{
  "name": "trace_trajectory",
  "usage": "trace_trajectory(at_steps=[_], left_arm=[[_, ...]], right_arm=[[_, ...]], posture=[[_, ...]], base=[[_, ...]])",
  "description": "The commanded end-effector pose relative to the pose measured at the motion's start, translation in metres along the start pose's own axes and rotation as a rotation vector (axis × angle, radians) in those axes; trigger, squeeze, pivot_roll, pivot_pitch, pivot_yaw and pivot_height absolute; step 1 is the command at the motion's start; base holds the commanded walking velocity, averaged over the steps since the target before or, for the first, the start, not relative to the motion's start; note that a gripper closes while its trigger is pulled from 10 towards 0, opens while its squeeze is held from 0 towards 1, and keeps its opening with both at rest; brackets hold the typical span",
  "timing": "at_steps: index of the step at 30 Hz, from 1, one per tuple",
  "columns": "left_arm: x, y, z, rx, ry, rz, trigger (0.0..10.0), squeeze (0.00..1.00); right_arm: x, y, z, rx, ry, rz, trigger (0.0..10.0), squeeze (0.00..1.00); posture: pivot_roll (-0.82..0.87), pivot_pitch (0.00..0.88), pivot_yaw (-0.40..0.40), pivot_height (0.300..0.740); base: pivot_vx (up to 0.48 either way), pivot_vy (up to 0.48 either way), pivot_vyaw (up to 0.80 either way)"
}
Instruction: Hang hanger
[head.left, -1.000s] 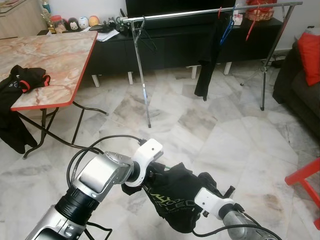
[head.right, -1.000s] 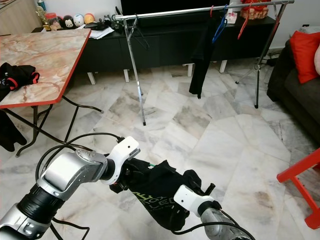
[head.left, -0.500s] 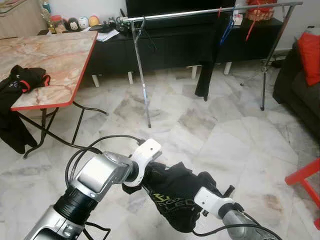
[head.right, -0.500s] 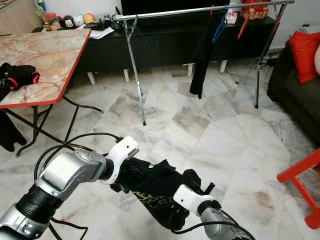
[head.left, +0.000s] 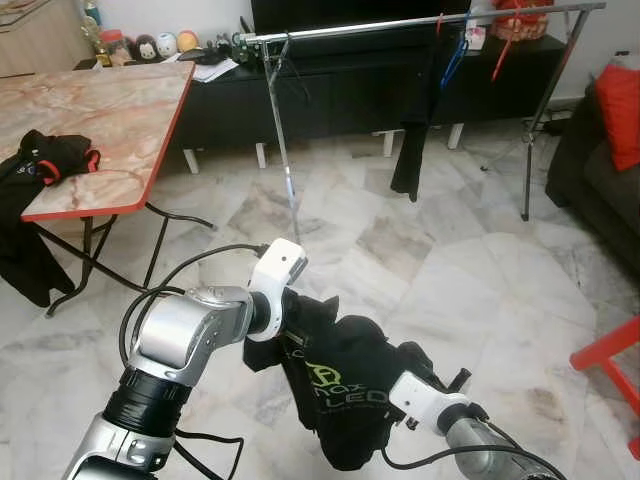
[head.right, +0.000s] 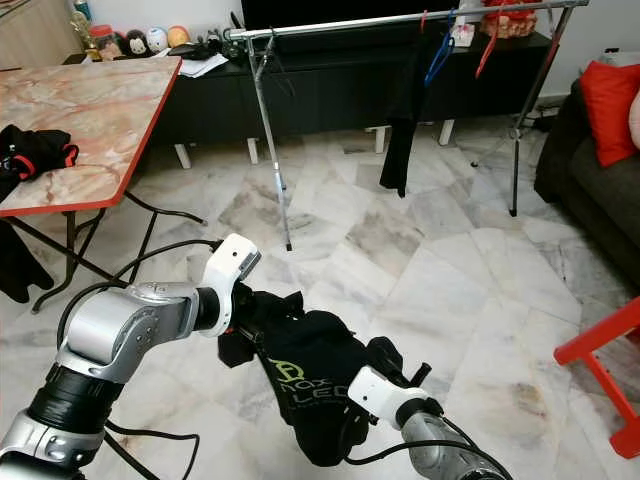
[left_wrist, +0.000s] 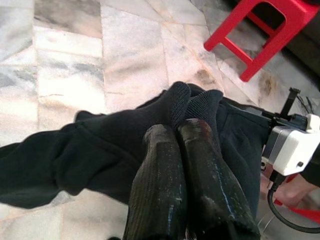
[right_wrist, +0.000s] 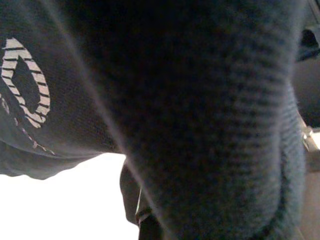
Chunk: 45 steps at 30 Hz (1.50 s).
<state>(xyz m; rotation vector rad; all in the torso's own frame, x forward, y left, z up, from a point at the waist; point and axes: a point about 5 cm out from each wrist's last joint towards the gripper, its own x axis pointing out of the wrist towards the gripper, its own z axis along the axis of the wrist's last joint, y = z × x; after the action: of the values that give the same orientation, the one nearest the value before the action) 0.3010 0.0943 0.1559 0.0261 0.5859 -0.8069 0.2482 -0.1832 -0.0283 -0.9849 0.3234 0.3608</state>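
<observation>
**Soft black shirt carried low, rail far off**

My left gripper (left_wrist: 187, 125) is pinched tight on the black shirt (head.left: 345, 390) at lower centre; I cannot tell how my right gripper (head.left: 415, 375) stands, being buried in cloth. The fabric looks light and floppy, so I'd hold near the collar. The clothes rail (head.left: 400, 22) spans the top of the frame.

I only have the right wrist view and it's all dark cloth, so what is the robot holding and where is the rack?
Observer: A black shirt with light lettering, held between both arms.
Operator: Is the left gripper closed?
Observer: Yes, the left gripper is shut on the shirt's fabric.
Operator: And the rack?
Observer: The clothes rack stands ahead across the marble floor, with a dark garment hanging on it.
</observation>
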Motion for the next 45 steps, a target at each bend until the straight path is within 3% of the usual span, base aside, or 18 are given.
trace_trajectory(at_steps=[1,5,8,15,22,28,30,32,36,45], left_arm=[[-0.01,0.007,0.007,-0.009,-0.049,0.04,0.0,0.0],[-0.022,0.019,0.019,-0.035,-0.13,0.121,0.0,0.0],[-0.029,0.025,0.028,-0.048,-0.176,0.161,0.0,0.0],[-0.04,0.024,0.039,-0.049,-0.228,0.173,0.0,0.0],[-0.037,-0.006,0.043,0.005,-0.219,0.009,0.0,0.0],[-0.018,-0.023,0.02,-0.051,-0.126,-0.017,0.0,0.0],[-0.017,-0.025,0.018,-0.059,-0.122,-0.021,0.0,0.0],[-0.012,-0.038,0.011,-0.086,-0.1,-0.08,0.0,0.0],[-0.005,-0.05,0.0,-0.077,-0.046,-0.116,0.0,0.0],[0.015,-0.073,0.005,-0.098,-0.059,-0.188,0.0,0.0]], right_arm=[[0.003,-0.008,-0.002,0.06,0.043,-0.06,0.0,0.0],[0.0,-0.017,-0.019,0.173,0.178,-0.129,0.0,0.0],[-0.002,-0.016,-0.025,0.206,0.229,-0.136,0.0,0.0],[-0.006,-0.013,-0.033,0.309,0.308,-0.16,0.0,0.0],[-0.007,-0.011,-0.034,0.316,0.344,-0.178,0.0,0.0],[-0.002,-0.018,-0.028,0.545,0.328,-0.261,0.0,0.0],[-0.002,-0.018,-0.027,0.556,0.327,-0.263,0.0,0.0],[-0.001,-0.019,-0.026,0.53,0.321,-0.26,0.0,0.0],[0.002,-0.023,-0.02,0.568,0.285,-0.273,0.0,0.0],[0.008,-0.018,-0.007,0.57,0.226,-0.21,0.0,0.0]], posture=[[0.04,0.017,0.047,0.74],[0.04,0.017,0.045,0.74],[0.04,0.017,0.045,0.74],[0.04,0.018,0.044,0.74],[0.04,0.017,0.043,0.74],[0.04,0.014,0.046,0.74],[0.04,0.014,0.046,0.74],[0.04,0.014,0.048,0.74],[0.04,0.013,0.047,0.74],[0.04,0.012,0.048,0.74]], base=[[0.0,0.0,0.0],[0.0,0.0,0.0],[0.0,0.0,0.0],[0.0,0.0,0.0],[0.0,0.0,0.0],[0.0,0.0,0.0],[0.0,0.0,0.0],[0.0,0.0,0.0],[0.0,0.0,0.0],[0.0,0.0,0.0]])
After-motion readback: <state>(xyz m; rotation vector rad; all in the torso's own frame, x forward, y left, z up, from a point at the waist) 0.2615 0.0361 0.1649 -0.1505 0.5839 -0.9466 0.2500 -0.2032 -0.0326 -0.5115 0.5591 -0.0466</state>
